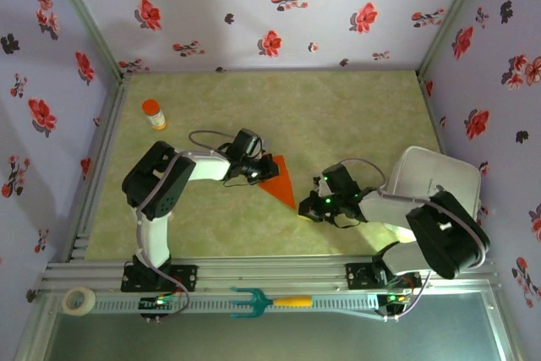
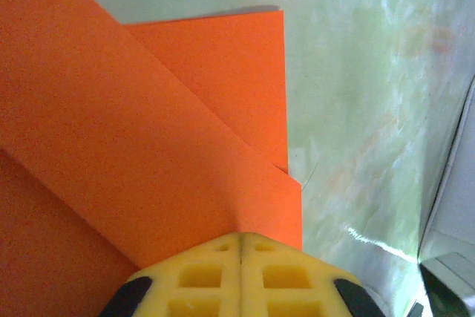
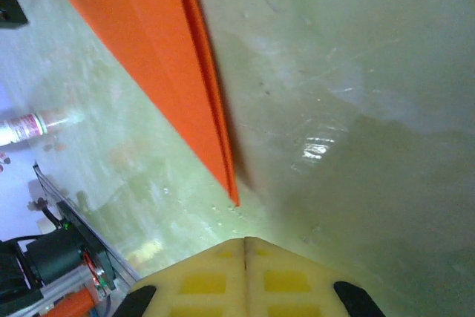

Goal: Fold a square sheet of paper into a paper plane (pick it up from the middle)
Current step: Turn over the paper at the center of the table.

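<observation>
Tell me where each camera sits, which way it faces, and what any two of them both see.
Top external: above and behind the arms, looking down at the table; both arms, left claw and right claw show.
Left wrist: on the left arm, looking along its shut claw onto the orange paper; its yellow fingertips show.
Right wrist: on the right arm, looking past its shut claw at the paper's point and a bottle.
Shared: all three see the paper; top and right wrist see the bottle.
</observation>
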